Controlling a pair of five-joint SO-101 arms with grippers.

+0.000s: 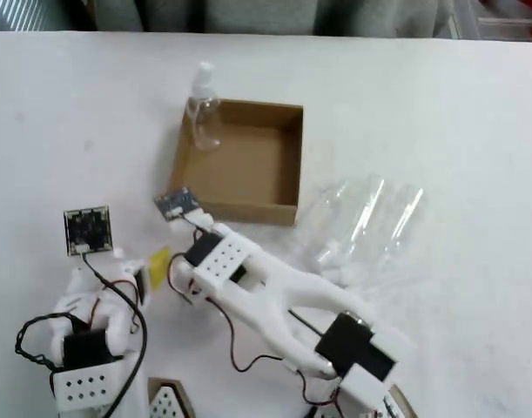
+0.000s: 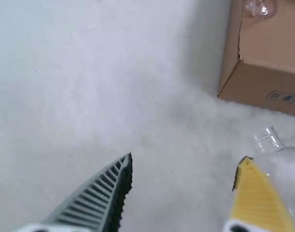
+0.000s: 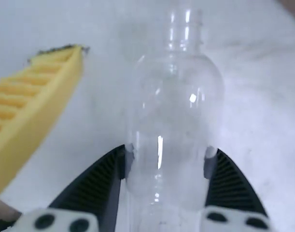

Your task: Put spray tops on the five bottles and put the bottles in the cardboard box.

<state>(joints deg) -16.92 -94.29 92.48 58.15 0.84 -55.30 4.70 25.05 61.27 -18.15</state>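
Observation:
My right gripper (image 3: 166, 151) is shut on a clear bottle (image 3: 172, 111) with an open neck and no spray top. In the high view it (image 1: 182, 275) sits just in front of the cardboard box (image 1: 274, 117). My left gripper (image 2: 186, 158) is open right beside it, one grey finger (image 2: 108, 191) and one yellow finger (image 2: 256, 193), with the held bottle's neck (image 2: 269, 139) just outside the yellow one. A bottle with a spray top (image 1: 202, 106) stands in the box's far left corner. Several clear bottles (image 1: 370, 218) lie right of the box.
Small white pieces (image 1: 331, 257), perhaps spray tops, lie by the loose bottles. The box's near wall (image 2: 268, 84) stands close ahead of the left gripper. Cables (image 1: 39, 335) trail around the left arm's base. A brown object (image 1: 174, 396) lies at the table's front edge.

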